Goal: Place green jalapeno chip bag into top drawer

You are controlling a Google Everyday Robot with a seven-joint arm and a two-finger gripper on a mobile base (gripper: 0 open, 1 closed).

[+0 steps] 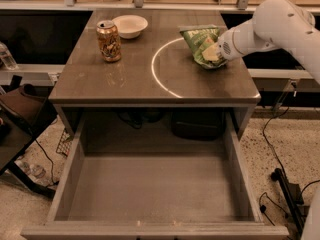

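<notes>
The green jalapeno chip bag (200, 40) lies on the back right of the tabletop (125, 79), light green and crinkled. My gripper (213, 53) reaches in from the right on the white arm (280, 24) and sits against the bag's right lower side, touching it. The bag rests on the table. The top drawer (150, 189) is pulled fully open below the table's front edge, and its flat grey-brown bottom holds a black case and dark cables at the back.
A gold-brown soda can (108, 40) stands at the back left of the tabletop, with a white bowl (130, 26) just behind it. A bright ring of light (156, 69) marks the table's middle. Cables and a dark stand lie on the floor on both sides.
</notes>
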